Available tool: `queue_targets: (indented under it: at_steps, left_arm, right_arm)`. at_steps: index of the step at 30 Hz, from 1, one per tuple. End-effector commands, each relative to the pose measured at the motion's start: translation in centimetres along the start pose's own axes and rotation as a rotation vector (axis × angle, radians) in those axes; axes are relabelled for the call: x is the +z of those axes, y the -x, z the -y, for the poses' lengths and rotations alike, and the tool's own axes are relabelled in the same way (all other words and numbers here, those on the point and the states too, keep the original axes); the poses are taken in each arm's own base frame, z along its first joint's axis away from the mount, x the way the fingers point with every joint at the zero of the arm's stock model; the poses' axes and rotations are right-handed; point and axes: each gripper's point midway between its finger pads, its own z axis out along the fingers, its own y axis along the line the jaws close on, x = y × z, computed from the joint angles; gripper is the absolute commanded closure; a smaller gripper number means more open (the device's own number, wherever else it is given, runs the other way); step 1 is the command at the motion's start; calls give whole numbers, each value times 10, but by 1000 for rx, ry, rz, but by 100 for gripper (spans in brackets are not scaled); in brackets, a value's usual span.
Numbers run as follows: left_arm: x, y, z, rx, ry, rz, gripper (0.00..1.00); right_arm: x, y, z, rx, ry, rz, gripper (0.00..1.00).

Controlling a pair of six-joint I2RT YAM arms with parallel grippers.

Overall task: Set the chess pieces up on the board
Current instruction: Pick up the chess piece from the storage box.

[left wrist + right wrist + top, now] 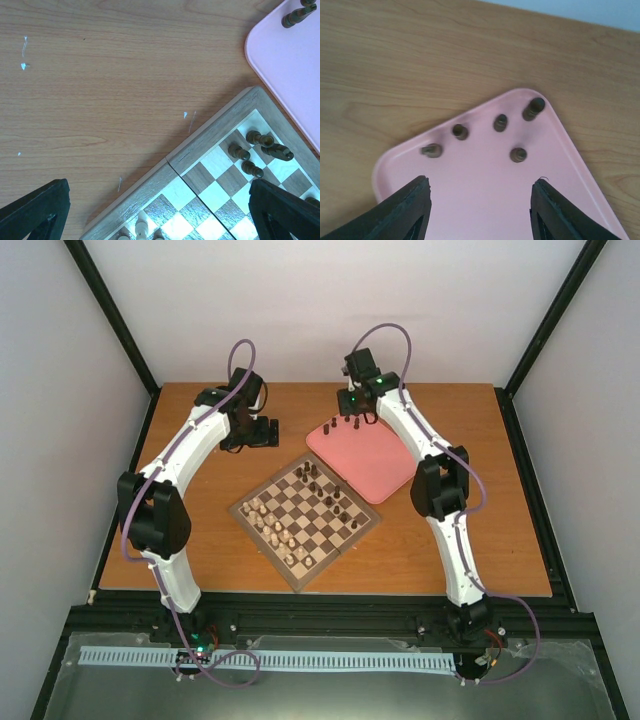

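A wooden surface (200,540) carries the board (312,520), turned like a diamond at its middle. Pale chessmen (275,530) line its near-left side; dark chess pieces (325,490) stand along its far-right side. Past the far-left edge, the left end effector (159,212) hovers with fingers apart, holding nothing. Beyond the board on the right lies a pink tray (485,200), with five more dark pieces clustered at its far corner. The right end effector (481,210) hangs above them, fingers half open and empty.
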Motion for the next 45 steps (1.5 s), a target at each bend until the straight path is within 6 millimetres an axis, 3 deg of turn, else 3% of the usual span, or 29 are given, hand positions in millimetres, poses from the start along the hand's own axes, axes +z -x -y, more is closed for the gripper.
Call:
queue_targets:
  at_steps: [1, 14, 22, 35, 45]
  left_arm:
    - [-9, 9, 4, -8, -24, 30, 0]
    - [-2, 7, 3, -5, -13, 6, 0]
    - [1, 9, 4, -5, -8, -2, 0]
    - [3, 10, 2, -2, 5, -8, 0]
    - [6, 10, 3, -1, 4, -14, 0]
  right_arm:
    - [28, -6, 28, 54, -73, -7, 45]
    - [78, -34, 53, 59, -86, -76, 46]
    - [96, -45, 62, 74, -80, -106, 53]
    - [108, -44, 56, 67, -16, -96, 56]
    - [111, -46, 56, 75, -16, -103, 68]
